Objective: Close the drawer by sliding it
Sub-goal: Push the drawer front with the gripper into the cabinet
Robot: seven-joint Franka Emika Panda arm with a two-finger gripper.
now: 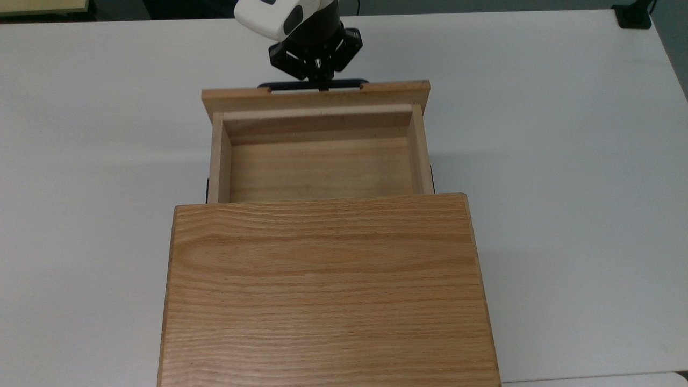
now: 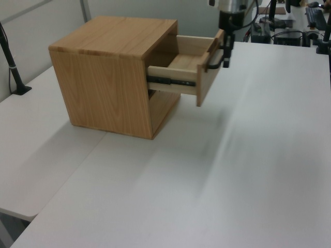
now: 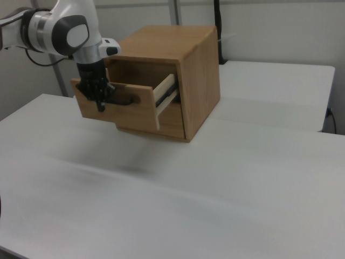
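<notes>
Drawer (image 1: 317, 172) — pale wooden tray, partly pulled out of the oak-grained cabinet (image 1: 328, 290). In the top view it projects from the cabinet's far edge; interior bare wood. Wider front panel (image 1: 316, 98) at the far end of the drawer, with the thin black bar handle (image 1: 293, 85) on its outer face. Left view: drawer sticks out toward the left view's right, black slide rail (image 2: 170, 81) along its side wall. Right view: drawer extends to the right view's left, pale rail side showing between panel and cabinet.

End effector (image 1: 321, 80) — black, on a white arm (image 1: 274, 16), reaching in from the far side of the desk (image 1: 564, 161). Fingers pointing down, together, closed with no gap showing. Tip sits against the handle, near the handle's middle in the top view. In the right view the end effector (image 3: 100, 102) hangs in front of the front panel, near the handle's middle. Left view: end effector (image 2: 226, 58) right beside the panel's outer face. Cannot tell whether the fingers pinch the bar or merely press on it.

Cabinet stands on the white desk.
</notes>
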